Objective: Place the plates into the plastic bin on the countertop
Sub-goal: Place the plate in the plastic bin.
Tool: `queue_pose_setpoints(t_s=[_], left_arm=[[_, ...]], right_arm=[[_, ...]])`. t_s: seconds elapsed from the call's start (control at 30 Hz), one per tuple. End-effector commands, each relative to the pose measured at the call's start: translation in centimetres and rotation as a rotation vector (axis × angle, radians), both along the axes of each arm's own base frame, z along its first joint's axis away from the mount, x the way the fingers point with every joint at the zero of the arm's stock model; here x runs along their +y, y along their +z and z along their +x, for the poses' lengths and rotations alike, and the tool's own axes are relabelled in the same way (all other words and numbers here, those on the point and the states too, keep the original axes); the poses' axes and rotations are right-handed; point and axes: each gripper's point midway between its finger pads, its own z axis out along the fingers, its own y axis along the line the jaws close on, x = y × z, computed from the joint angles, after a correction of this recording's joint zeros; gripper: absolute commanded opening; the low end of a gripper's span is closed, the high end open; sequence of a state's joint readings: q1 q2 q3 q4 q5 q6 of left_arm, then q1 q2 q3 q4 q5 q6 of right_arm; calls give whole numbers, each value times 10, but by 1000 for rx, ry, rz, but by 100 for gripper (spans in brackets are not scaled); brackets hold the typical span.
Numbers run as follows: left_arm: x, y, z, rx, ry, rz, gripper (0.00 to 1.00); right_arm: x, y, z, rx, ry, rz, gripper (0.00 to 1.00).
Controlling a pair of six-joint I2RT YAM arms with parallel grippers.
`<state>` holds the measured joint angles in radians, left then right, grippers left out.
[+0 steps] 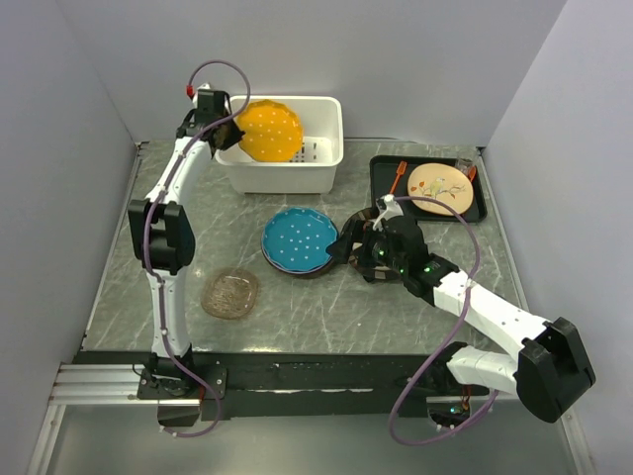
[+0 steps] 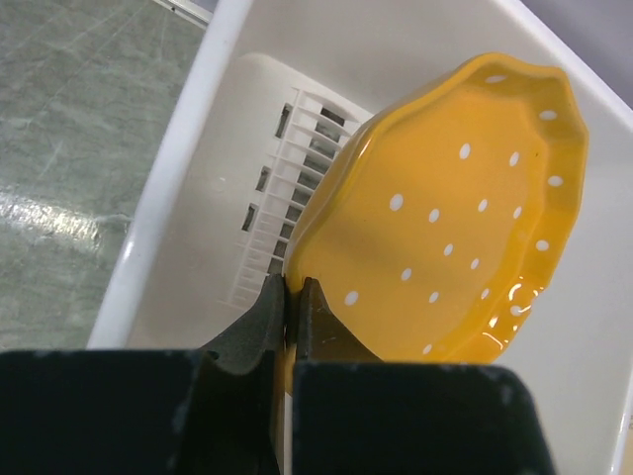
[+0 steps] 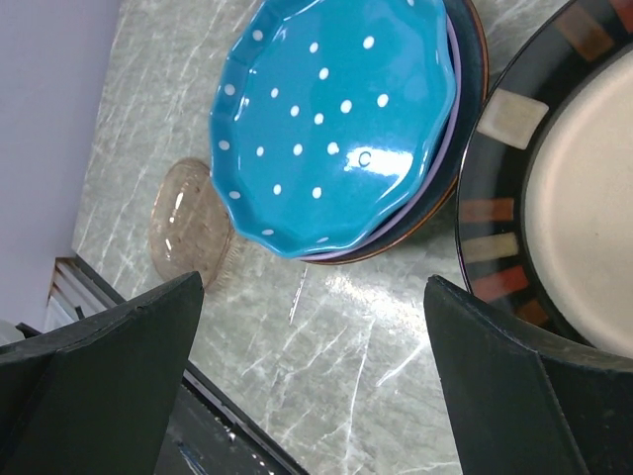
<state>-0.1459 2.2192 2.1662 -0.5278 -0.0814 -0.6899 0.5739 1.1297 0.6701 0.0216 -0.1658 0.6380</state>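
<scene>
**Orange Plate Held Over Bin; Right Jaws Spread Beside the Stack**

A grey marbled countertop (image 1: 396, 307) is enclosed by plain white walls (image 1: 415, 59). At its far side a white plastic bin (image 1: 282, 180) is set, with a slotted base visible in the left wrist view. To the right of the bin a flat black tray (image 1: 381, 188) is placed, and a tan round plate (image 1: 438, 188) is carried on it.

The orange dotted scalloped plate (image 2: 445, 228) is held tilted on edge inside the bin's opening, toward its left end. Its rim is pinched between the fingers of the left gripper (image 2: 292, 292), which are closed tight on it. Whether the plate touches the bin's base cannot be told.

Near the middle of the countertop a stack is seen: the teal dotted plate (image 3: 336, 119) is uppermost, a lavender plate (image 3: 447, 148) is edged out beneath it, and a dark plate (image 3: 435, 203) lies at the bottom. Just to the right of the stack the dark-rimmed cream plate (image 3: 584, 198) is laid. An amber glass plate (image 1: 230, 293) is left apart, toward the near left.

The right gripper (image 3: 313, 280) is held well over the gap between the stack and the dark-rimmed cream plate. Its jaws are spread wide and nothing is gripped between them; one finger is seen in front of that plate's rim.
</scene>
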Motion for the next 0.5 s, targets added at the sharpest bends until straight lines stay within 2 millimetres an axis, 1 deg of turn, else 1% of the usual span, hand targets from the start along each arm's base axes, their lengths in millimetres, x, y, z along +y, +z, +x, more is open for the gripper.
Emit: queue_pose_setpoints(t_s=[0.0, 0.07, 0.1, 0.2, 0.27, 0.47], left_arm=[[-26, 112, 24, -324, -49, -55, 3], [-37, 117, 24, -335, -67, -34, 4], [-41, 111, 26, -330, -81, -8, 5], [-50, 107, 26, -333, -96, 46, 8], [-55, 101, 26, -327, -96, 74, 8], [-60, 83, 26, -293, -126, 123, 2]], right_arm=[[-1, 9, 3, -36, -4, 13, 100], [-2, 8, 3, -34, -7, 11, 100], [-1, 9, 2, -34, -4, 12, 100], [-2, 7, 2, -31, -7, 12, 100], [-2, 6, 2, -29, -7, 12, 100], [-2, 4, 1, -23, -4, 12, 100]])
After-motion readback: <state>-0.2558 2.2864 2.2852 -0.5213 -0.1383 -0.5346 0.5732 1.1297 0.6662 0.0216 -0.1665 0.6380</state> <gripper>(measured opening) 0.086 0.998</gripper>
